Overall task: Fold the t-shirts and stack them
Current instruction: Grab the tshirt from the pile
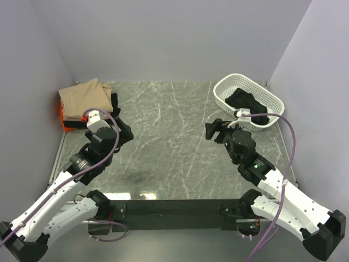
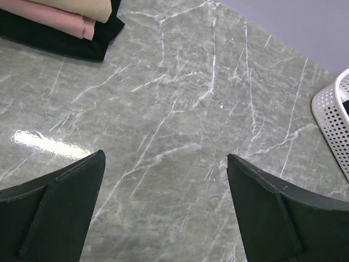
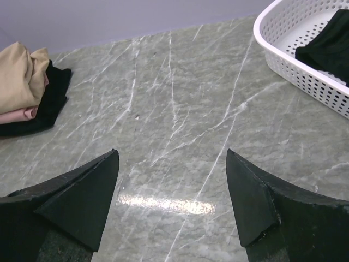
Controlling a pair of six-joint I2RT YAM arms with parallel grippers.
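A stack of folded t-shirts (image 1: 86, 96) lies at the table's back left, tan on top with orange and black edges showing below. The left wrist view shows the stack's (image 2: 60, 22) tan, pale pink and black layers. One loose black t-shirt (image 1: 248, 102) lies crumpled in the white basket (image 1: 221, 96) at the back right. My left gripper (image 1: 124, 131) hangs open over bare table, just right of the stack, nothing between its fingers (image 2: 65, 202). My right gripper (image 1: 211, 130) is open too, empty, just left of the basket.
The marble table (image 1: 169, 136) is walled in by pale panels at the back and both sides. From the right wrist, the basket (image 3: 305, 71) with the black t-shirt (image 3: 327, 46) is at upper right and the stack (image 3: 24, 82) at far left.
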